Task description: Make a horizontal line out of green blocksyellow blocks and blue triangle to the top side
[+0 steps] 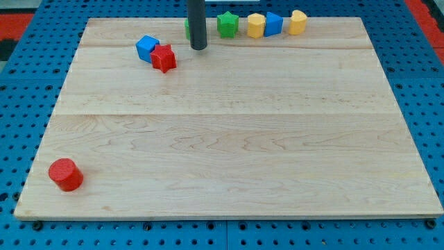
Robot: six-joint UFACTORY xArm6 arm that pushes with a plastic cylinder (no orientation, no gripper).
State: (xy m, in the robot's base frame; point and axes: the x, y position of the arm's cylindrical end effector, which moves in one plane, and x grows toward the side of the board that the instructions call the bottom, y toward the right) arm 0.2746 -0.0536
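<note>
My tip (198, 47) rests on the board near the view's top, just right of a green block (187, 29) that the rod mostly hides. To its right runs a row along the top edge: a green star (227, 24), a yellow block (256, 26), a blue triangle-like block (273, 23) and a yellow block (297, 22). The green star stands a little apart from my tip.
A blue cube (147, 48) and a red star (164, 57) touch each other left of my tip. A red cylinder (65, 174) sits at the bottom left corner of the wooden board (229, 139). Blue pegboard surrounds the board.
</note>
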